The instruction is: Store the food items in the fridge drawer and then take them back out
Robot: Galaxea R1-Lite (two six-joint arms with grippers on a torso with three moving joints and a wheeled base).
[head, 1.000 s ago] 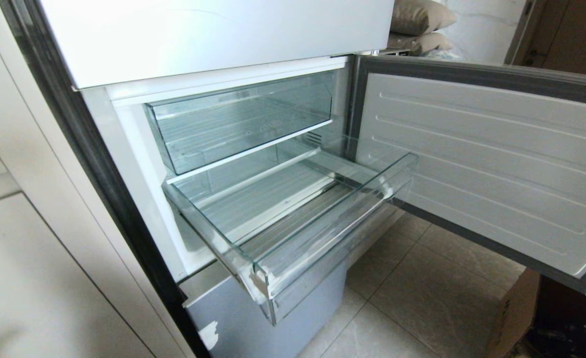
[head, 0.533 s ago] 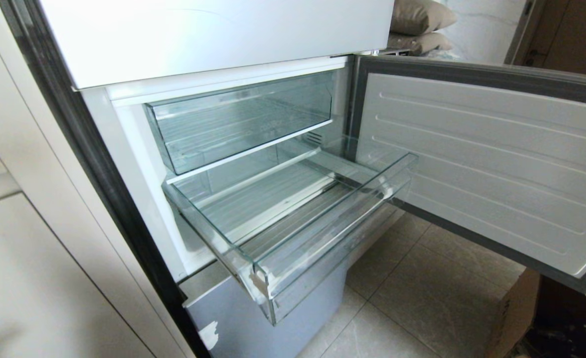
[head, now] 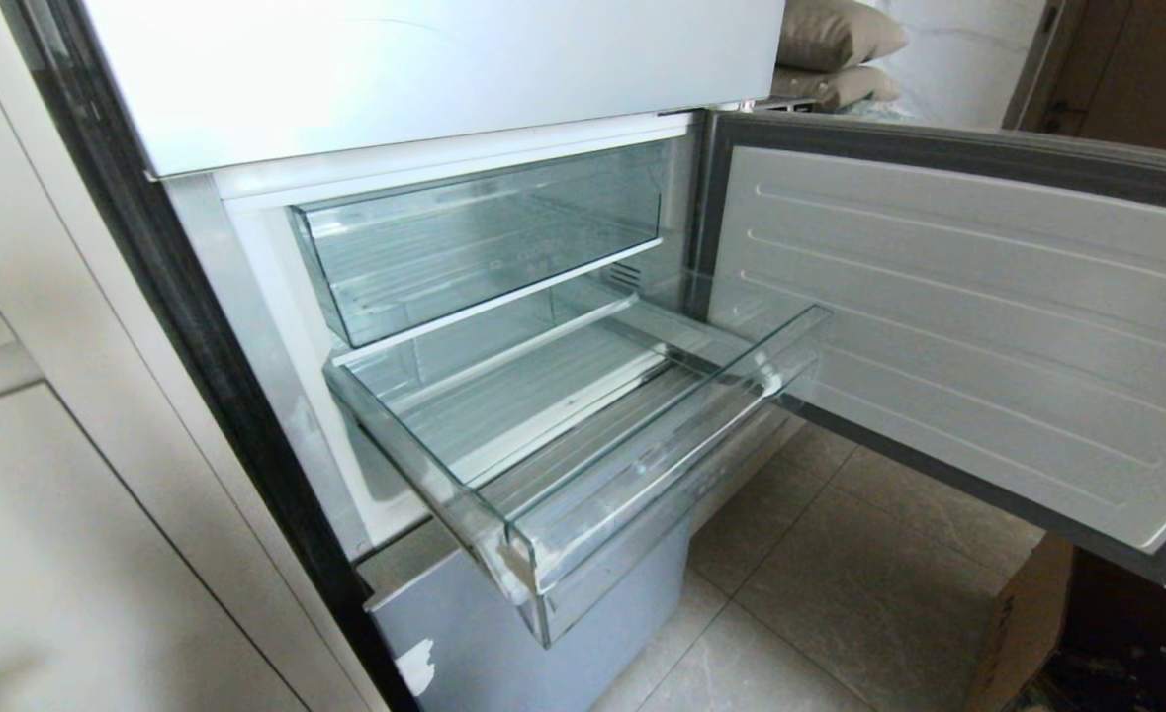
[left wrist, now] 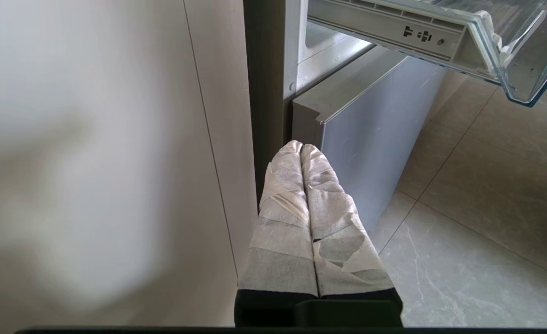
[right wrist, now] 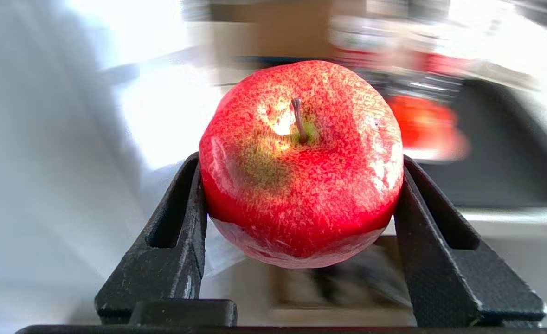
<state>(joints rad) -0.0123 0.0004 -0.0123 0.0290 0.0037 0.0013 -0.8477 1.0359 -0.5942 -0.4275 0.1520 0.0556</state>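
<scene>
I've got the right gripper (right wrist: 301,204) clamped on an apple (right wrist: 301,162), left gripper (left wrist: 301,153) pinched shut and parked, drawer (head: 543,534) pulled open centre frame, and the smooth apple could slip if I swing fast.

Neither arm shows in the head view; each gripper appears only in its own wrist camera.

The left gripper (left wrist: 301,147) is idle, its two fingers (left wrist: 285,204) pressed flat against each other along their whole length with no gap between them. Both fingers are wrapped in pale tape, and the black body of the gripper sits just behind them.

The right gripper (right wrist: 301,167) has its two black fingers (right wrist: 180,232) spread wide, one on each side of a red apple (right wrist: 301,162), pressing against its flanks. The apple sits between the fingers, stem turned toward the wrist.
</scene>
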